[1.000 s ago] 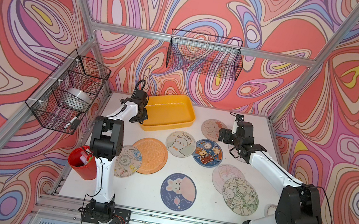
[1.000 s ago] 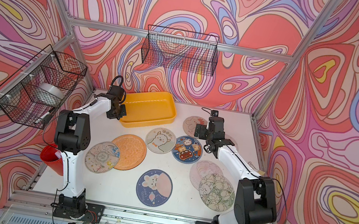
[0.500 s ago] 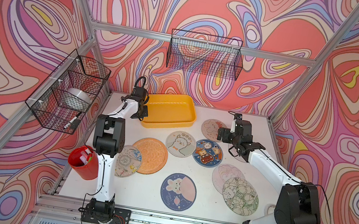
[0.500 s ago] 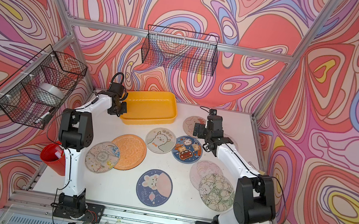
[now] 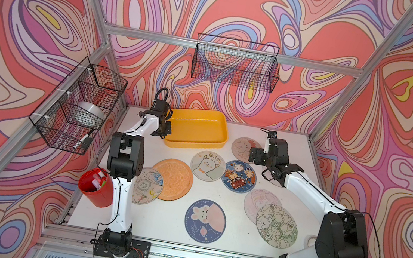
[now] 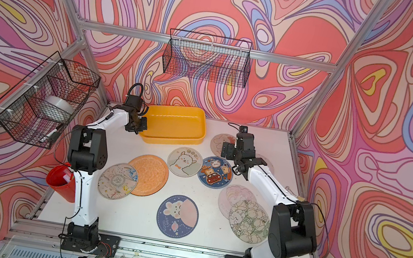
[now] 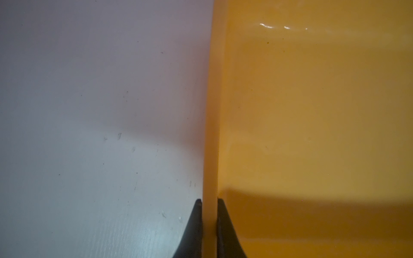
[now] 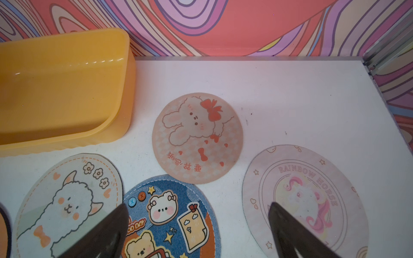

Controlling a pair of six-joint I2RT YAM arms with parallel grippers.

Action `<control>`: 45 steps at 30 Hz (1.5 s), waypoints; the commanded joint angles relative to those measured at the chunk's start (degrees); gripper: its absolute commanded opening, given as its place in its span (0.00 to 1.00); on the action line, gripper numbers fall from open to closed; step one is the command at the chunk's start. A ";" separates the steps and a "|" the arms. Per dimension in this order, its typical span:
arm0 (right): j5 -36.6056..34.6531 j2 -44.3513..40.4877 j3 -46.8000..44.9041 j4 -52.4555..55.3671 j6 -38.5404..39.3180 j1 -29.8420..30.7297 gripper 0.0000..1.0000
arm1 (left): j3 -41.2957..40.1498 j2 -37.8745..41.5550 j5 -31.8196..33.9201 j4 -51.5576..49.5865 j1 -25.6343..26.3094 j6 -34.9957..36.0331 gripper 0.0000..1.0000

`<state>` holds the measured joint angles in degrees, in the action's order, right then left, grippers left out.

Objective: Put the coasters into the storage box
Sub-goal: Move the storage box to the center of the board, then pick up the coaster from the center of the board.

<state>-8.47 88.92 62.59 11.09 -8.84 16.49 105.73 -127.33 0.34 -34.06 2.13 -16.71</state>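
The yellow storage box (image 5: 197, 143) (image 6: 171, 140) stands at the back of the white table with nothing in it. My left gripper (image 7: 210, 201) (image 5: 166, 131) is shut on its short rim (image 7: 211, 111). Several coasters lie flat in front of it: alpaca (image 5: 207, 165), blue denim (image 5: 238, 176), pink bunny (image 5: 243, 148), orange (image 5: 173, 180), blue rabbit (image 5: 205, 220), floral (image 5: 276, 225). My right gripper (image 8: 197, 205) (image 5: 268, 172) hangs open well above the table. One finger is over the blue denim coaster (image 8: 169, 219), the other over a pale unicorn coaster (image 8: 306, 201).
A red pot (image 5: 96, 187) stands at the front left by the left arm. Wire baskets hang on the left wall (image 5: 77, 107) and the back wall (image 5: 235, 63). A tape ring (image 5: 309, 241) lies by the right arm's base.
With my left gripper shut on the rim, the storage box has turned and shifted a little at the back. The right gripper has hardly moved and stays open.
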 commanded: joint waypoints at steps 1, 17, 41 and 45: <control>-1.28 -0.98 0.96 0.52 -0.04 0.46 0.98 | 1.38 -3.16 -1.82 -1.70 0.85 1.33 0.00; -1.23 -1.74 0.25 2.45 -2.16 0.56 0.98 | -0.07 0.00 -1.87 -1.07 1.20 0.15 0.66; 18.88 -9.09 -9.04 24.20 -17.40 9.24 0.99 | -46.35 43.49 -2.91 -1.86 18.93 -15.61 0.91; 20.02 -10.39 -11.69 25.16 -20.54 12.87 0.99 | -52.99 46.29 -8.22 -2.53 24.97 -19.99 0.82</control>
<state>9.34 80.23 52.71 33.56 -26.20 27.22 55.68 -82.41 -3.92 -33.36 24.77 -30.92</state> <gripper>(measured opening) 0.985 0.852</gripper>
